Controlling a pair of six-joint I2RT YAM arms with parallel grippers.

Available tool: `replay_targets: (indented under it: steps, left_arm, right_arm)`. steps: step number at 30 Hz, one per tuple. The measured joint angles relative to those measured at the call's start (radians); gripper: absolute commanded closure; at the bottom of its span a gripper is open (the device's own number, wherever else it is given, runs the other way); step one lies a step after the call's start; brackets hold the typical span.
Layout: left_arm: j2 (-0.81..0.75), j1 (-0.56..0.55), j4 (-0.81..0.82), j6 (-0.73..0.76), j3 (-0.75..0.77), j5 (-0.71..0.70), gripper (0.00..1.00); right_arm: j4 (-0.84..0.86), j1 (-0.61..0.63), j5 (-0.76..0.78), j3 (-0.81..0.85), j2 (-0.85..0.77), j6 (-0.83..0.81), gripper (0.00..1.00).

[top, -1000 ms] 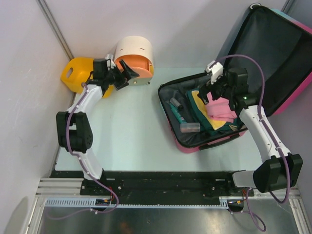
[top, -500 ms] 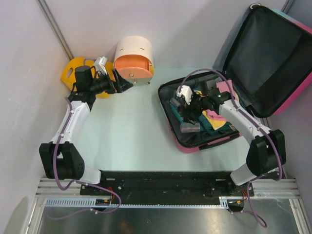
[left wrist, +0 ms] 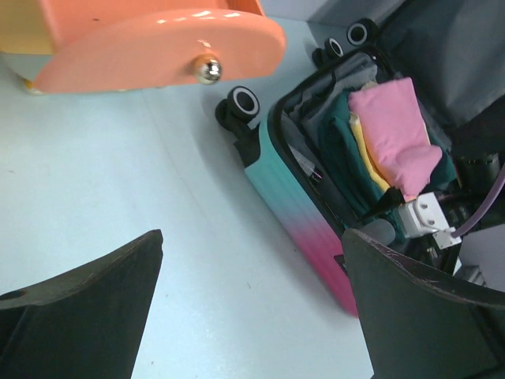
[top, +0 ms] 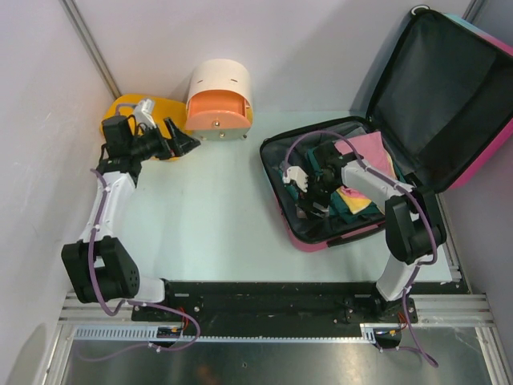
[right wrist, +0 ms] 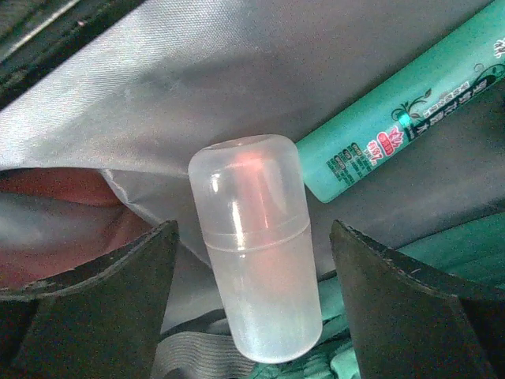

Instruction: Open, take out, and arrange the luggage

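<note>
The luggage (top: 329,235) lies open at the right, its black-lined lid (top: 449,88) leaning on the wall. Its teal-to-pink shell (left wrist: 288,193) and black wheels also show in the left wrist view. Inside lie a pink folded cloth (top: 365,148), green and yellow cloths, a teal tube (right wrist: 394,126) and a frosted capsule-shaped case (right wrist: 256,260). My right gripper (top: 311,200) is down in the luggage's left part. In the right wrist view it (right wrist: 252,229) stands open astride the capsule case, with gaps on both sides. My left gripper (top: 183,138) is open and holds nothing, over the table by the drawer box.
A cream-and-orange round drawer box (top: 218,96) stands at the back, its drawer front and silver knob (left wrist: 207,69) facing the table. A yellow basket (top: 132,108) sits behind my left arm in the back left corner. Walls close in on the left, back and right.
My right gripper has moved left and down from the pink cloth to the capsule case, its jaws narrowing slightly. The left arm has swung left, away from the drawer box.
</note>
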Motion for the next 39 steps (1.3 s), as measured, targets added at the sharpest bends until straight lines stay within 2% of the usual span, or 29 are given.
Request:
replay_targets:
  steps: [5, 14, 23, 27, 31, 34, 39]
  left_arm:
    - [0.000, 0.056, 0.000, -0.016, 0.000, 0.009, 0.01]
    - [0.001, 0.064, 0.000, -0.016, 0.000, 0.002, 0.04]
    - [0.018, 0.064, 0.000, -0.015, 0.000, -0.018, 0.05]
    - [0.018, 0.064, 0.000, -0.015, 0.000, -0.025, 0.05]
    - [0.018, 0.064, 0.000, -0.015, 0.000, -0.034, 0.05]
    - [0.018, 0.064, 0.000, -0.015, 0.000, -0.044, 0.05]
    - [0.017, 0.064, 0.001, -0.016, -0.001, -0.058, 0.05]
  right_arm:
    - [0.006, 0.010, 0.028, 0.000, 0.014, -0.032, 0.45]
    - [0.018, 0.026, 0.062, 0.000, 0.011, -0.066, 0.62]
    - [0.111, 0.014, 0.065, 0.000, -0.055, -0.014, 0.68]
    - [0.209, 0.014, 0.076, 0.007, -0.116, 0.034, 0.68]
    - [0.409, 0.033, 0.123, 0.064, -0.125, 0.090, 0.68]
    - [0.565, 0.063, 0.163, 0.154, -0.096, 0.112, 0.68]
    - [0.829, 0.130, 0.230, 0.482, 0.105, 0.148, 0.68]
